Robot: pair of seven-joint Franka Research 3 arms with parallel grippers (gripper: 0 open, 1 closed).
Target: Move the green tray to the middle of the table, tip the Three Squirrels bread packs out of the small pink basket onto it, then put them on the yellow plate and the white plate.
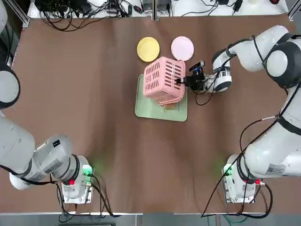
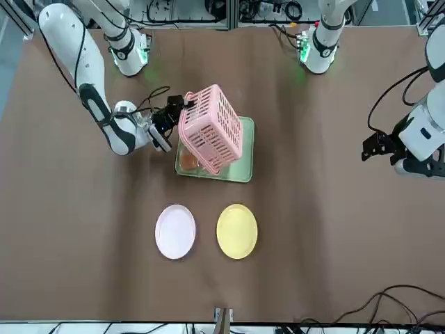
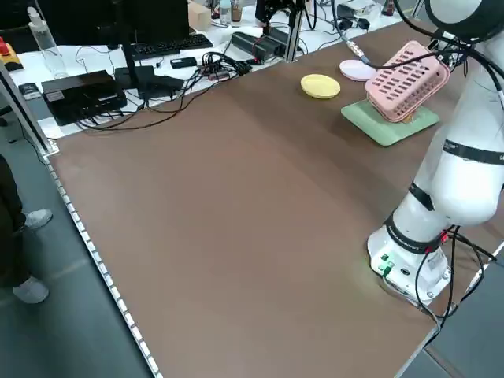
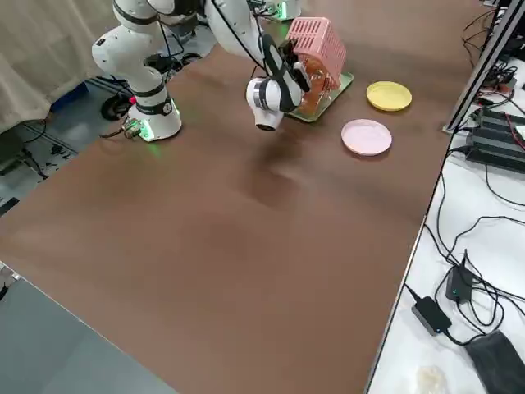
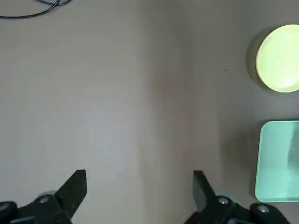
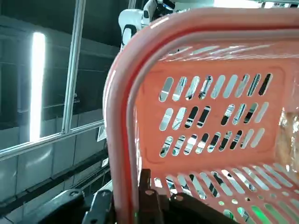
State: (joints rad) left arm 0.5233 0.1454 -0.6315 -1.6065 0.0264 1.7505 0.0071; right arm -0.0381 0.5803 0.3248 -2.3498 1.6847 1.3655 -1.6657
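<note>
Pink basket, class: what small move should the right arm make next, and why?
Probably tip the small pink basket further. The right gripper, jaws shut on its rim, holds it tilted over the green tray, where only some bread packs show.

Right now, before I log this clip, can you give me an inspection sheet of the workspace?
Surface: dark-brown table, bare away from the job's things.
Job's things: green tray mid-table; small pink basket tipped over it; one bread pack showing on the tray under the basket; yellow plate and white plate empty.
Clutter: nothing seen.
Grippers: right gripper shut on the basket rim; left gripper idle, jaws open.
Cables: bundles beyond the far edge.
Surroundings: keyboard on a side bench.
</note>
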